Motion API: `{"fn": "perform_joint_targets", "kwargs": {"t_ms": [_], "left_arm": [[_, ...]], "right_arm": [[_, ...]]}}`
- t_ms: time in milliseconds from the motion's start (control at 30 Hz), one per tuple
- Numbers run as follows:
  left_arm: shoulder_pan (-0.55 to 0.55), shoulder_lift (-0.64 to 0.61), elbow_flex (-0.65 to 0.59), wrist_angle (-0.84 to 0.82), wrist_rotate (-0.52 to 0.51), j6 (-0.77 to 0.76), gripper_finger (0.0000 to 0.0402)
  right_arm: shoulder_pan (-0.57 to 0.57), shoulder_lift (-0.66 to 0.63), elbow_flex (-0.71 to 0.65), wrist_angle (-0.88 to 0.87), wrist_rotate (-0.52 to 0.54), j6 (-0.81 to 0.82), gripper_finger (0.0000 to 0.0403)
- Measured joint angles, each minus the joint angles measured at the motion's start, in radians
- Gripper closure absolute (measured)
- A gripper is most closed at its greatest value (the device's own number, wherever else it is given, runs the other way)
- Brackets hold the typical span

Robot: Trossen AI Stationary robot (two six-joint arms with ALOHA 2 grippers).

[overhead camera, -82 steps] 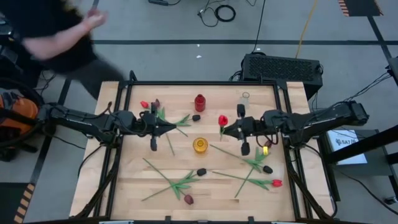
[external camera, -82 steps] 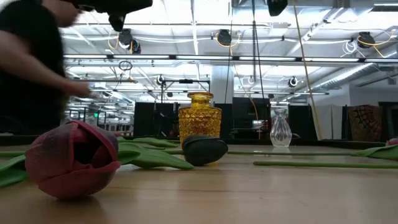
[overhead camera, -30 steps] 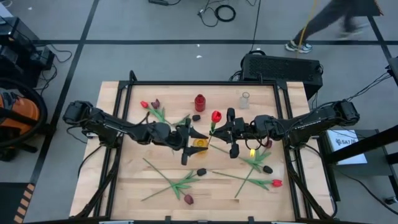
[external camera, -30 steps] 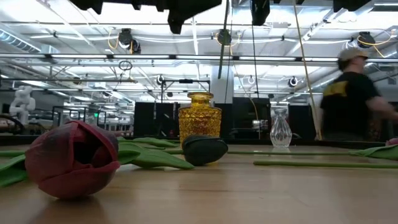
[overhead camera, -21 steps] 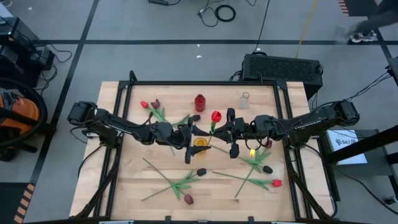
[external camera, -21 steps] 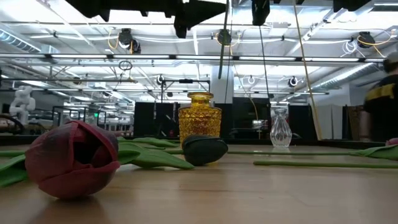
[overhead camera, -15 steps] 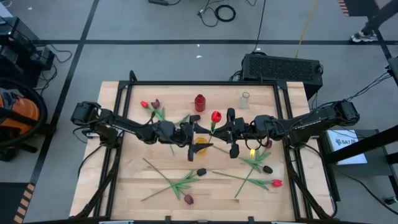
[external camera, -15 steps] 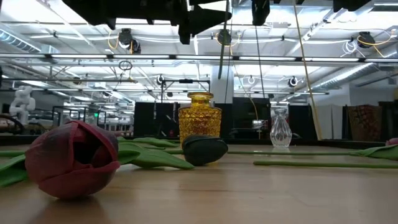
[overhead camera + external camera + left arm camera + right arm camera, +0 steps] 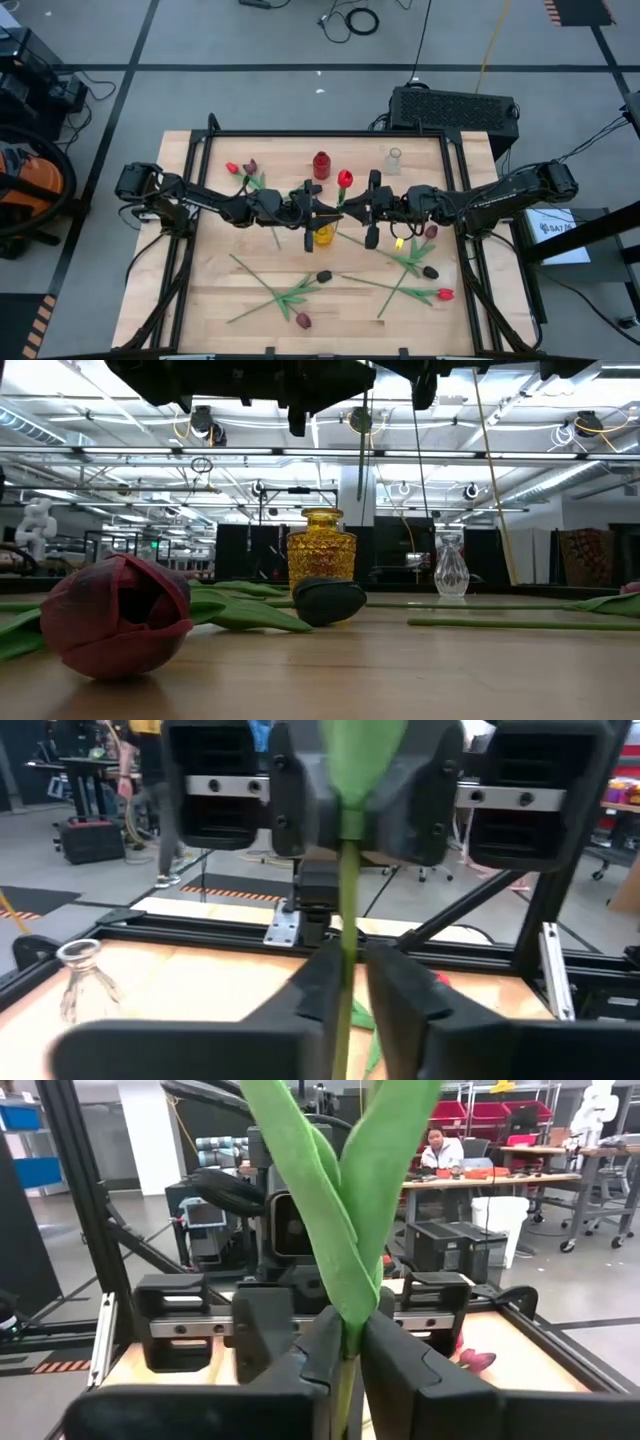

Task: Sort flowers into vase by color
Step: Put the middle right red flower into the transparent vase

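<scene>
Both arms meet over the middle of the worktop [image 9: 200, 290], sharing one red tulip [image 9: 345, 179].

- Right gripper [image 9: 347, 1342]: fingers pressed together on the stem just below where the two leaves fork. Firm pinch.
- Left gripper [image 9: 345, 982]: fingers closed in on the same thin green stem, facing the right gripper head-on. Looks like a pinch; whether full pressure is on, I cannot tell.
- The tulip stands roughly upright in the air, red head uppermost, just right of the yellow vase [image 9: 322, 232]. The red vase [image 9: 321, 164] stands farther back; the clear vase [image 9: 394, 160] is at far right.
- Other tulips lie loose on the worktop near the front; one maroon head [image 9: 120, 615] sits close to the low camera.

Judgement: a handover, right to left, ahead of dropping the red tulip into the red vase.

To do it well:
1. Confirm the left gripper holds before the right lets go; the stem is thin and slippery, so it could pivot or fall.
2. Right gripper spreads fully, then backs straight away so as not to snag the leaves.
3. Keep the stem vertical while travelling to the narrow vase mouth.
4. Lower the stem end in first; release only once it is well inside.
</scene>
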Motion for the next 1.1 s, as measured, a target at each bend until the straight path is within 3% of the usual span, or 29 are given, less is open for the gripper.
{"fn": "perform_joint_targets", "kwargs": {"t_ms": [133, 700, 900, 1100], "left_arm": [[0.002, 0.0, 0.0, -0.014, 0.0, 0.0, 0.0393], [0.005, 0.0, 0.0, -0.016, 0.001, -0.066, 0.0386], [0.009, 0.0, -0.001, -0.014, 0.0, -0.077, 0.0386], [0.008, 0.0, -0.001, -0.014, 0.0, -0.073, 0.0386]], "right_arm": [[0.0, 0.0, 0.0, -0.007, 0.0, 0.001, 0.0358], [0.0, -0.061, 0.0, -0.144, -0.009, 0.064, 0.0255], [0.0, -0.044, 0.0, -0.146, -0.004, 0.082, 0.0252], [-0.002, -0.028, 0.0, -0.124, -0.004, 0.081, 0.0274]]}}
